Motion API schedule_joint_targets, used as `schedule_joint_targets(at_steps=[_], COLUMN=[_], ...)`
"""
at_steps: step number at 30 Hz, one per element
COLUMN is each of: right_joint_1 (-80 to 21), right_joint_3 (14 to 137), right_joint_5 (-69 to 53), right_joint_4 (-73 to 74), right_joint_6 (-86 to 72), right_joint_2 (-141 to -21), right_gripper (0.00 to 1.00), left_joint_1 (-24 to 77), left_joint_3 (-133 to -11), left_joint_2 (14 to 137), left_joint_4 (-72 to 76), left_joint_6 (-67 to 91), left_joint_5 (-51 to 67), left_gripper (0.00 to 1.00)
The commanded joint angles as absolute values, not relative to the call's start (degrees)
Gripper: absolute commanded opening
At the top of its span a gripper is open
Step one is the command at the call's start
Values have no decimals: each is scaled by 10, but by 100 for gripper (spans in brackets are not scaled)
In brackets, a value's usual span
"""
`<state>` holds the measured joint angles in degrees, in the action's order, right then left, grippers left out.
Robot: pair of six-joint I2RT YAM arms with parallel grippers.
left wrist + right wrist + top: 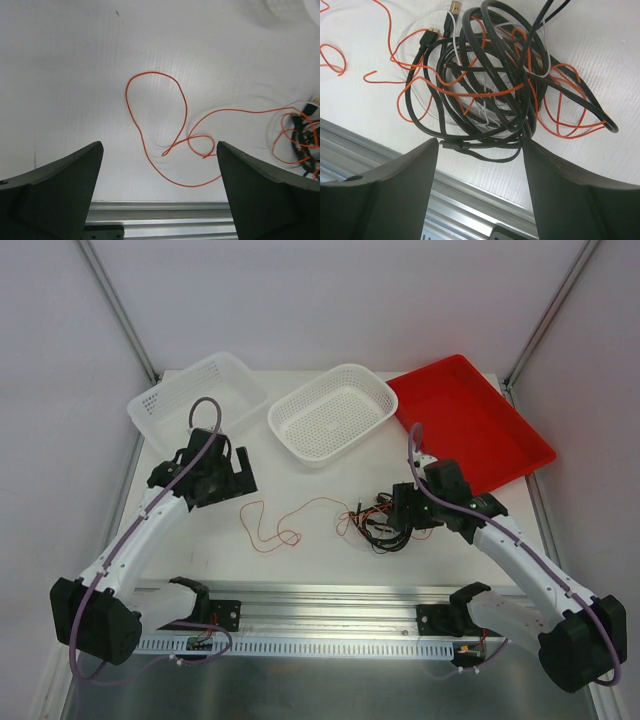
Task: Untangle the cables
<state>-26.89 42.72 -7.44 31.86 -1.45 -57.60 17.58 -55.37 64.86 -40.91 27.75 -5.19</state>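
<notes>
Both apart: left tool (pixel 160 147) and right tool (pixel 480 144) near cables (pixel 385 523) on white table (pixel 320 485) between pale walls (pixel 330 300).

Bright, even light filled all views; the thin red-orange wire (pixel 185 110) cast only a faint soft shadow on the matte white tabletop (pixel 60 60). The left gripper's dark plastic fingers (pixel 55 195) looked soft and unfocused at the lower edge.

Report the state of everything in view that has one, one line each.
cable tangle, black, orange and white cables knotted together
orange wire, one stretch trails out of the tangle in loose loops
left gripper, open, holding nothing, above the orange wire
right gripper, open, holding nothing, above the cable tangle
clear basket, upright
white basket, upright
red tray, lying flat
</notes>
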Motion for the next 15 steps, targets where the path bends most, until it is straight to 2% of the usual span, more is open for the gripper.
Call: schedule_joint_targets(at_steps=[1, 7, 10, 15], right_joint_1=[-272, -272, -272, -272], right_joint_3=[422, 413, 406, 391], right_joint_5=[-66, -59, -56, -47], right_joint_4=[307, 294, 285, 272], right_joint_6=[-25, -33, -43, -54], right_joint_2=[-575, -570, -568, -562], right_gripper=[72, 78, 84, 87], left_joint_1=[185, 309, 372, 416], left_joint_3=[-563, -584, -606, -654], left_joint_2=[604, 620, 666, 779], left_joint_4=[-383, -365, -352, -323], left_joint_6=[376, 517, 578, 638], left_joint_5=[-15, -52, -82, -87], left_gripper=[99, 99, 99, 97])
